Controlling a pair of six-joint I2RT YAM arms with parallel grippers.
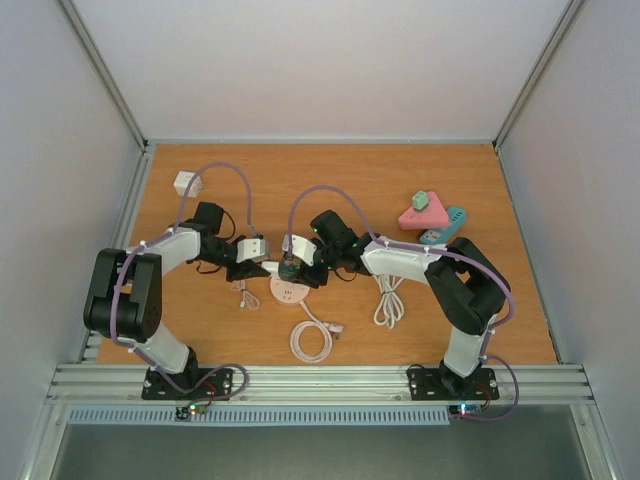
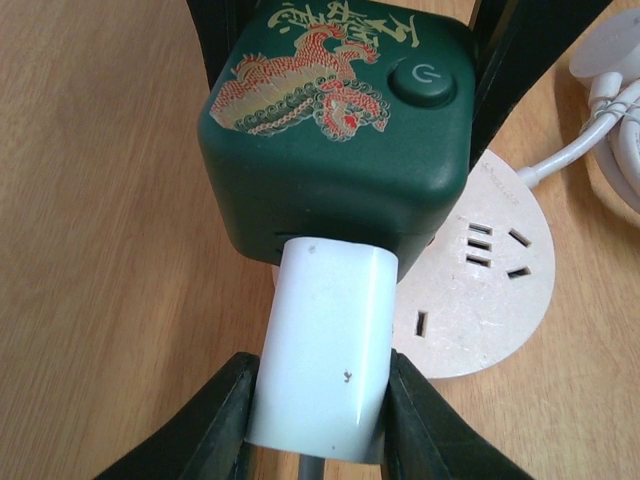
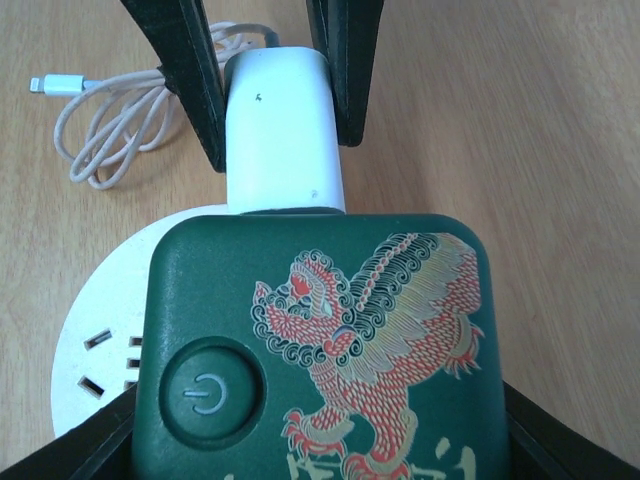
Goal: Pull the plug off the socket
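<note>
Pinches white plug [image 2: 320, 350] in closed left end effector [image 2: 320, 425], seated in green socket [image 3: 330, 350] clamped by right end effector [image 3: 320, 445].

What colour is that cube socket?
The socket is dark green with a red-gold dragon; right wrist view.

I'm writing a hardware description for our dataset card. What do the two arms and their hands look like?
Both the left arm and right arm have white links and black joints, with a lavender cable looped along each. Black bases carry small lights. The left hand and right hand have plain black tapering fingers.
</note>
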